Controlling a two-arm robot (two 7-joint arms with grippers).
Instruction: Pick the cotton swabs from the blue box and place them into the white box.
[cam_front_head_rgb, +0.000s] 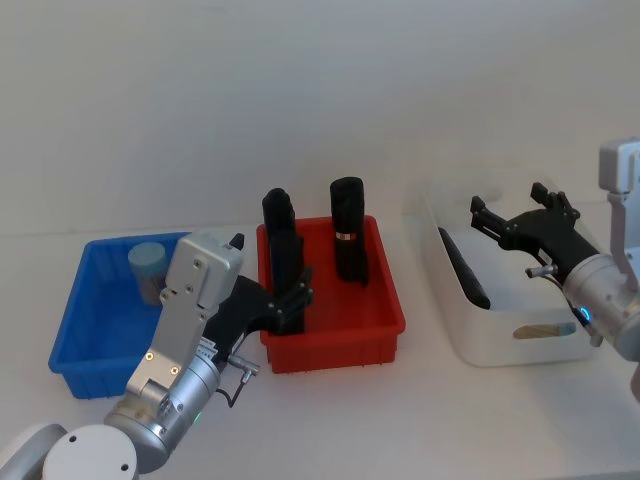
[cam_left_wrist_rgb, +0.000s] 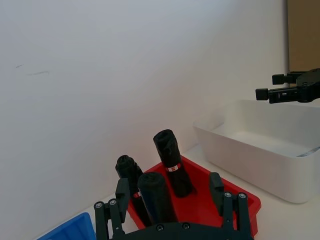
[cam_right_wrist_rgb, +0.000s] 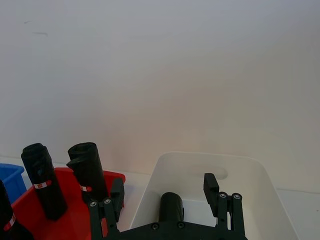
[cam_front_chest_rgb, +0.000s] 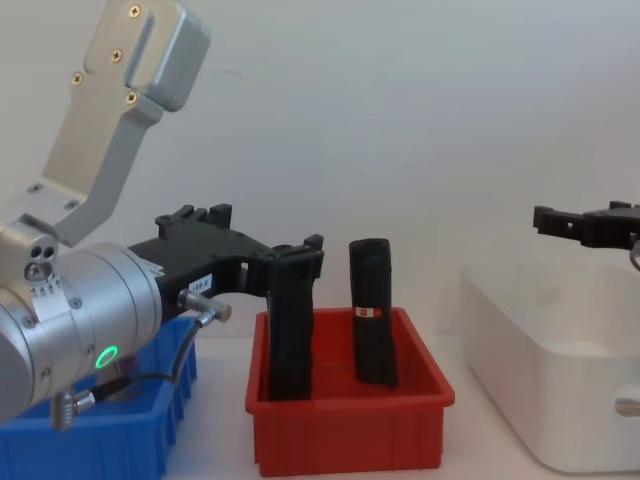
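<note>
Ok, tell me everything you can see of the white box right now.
The white box is a glossy white plastic tub with rounded corners, a thick rim and a handle slot in its near wall. It sits upright on the table, to the robot's right of the red bin and apart from it. A black roll lies inside along its left wall, and something pale shows through the slot. The right gripper hovers over it, open, touching nothing.

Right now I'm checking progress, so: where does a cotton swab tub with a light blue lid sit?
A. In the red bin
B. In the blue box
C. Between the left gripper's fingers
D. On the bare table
B: the cotton swab tub stands inside the blue box, at its far end.
</note>
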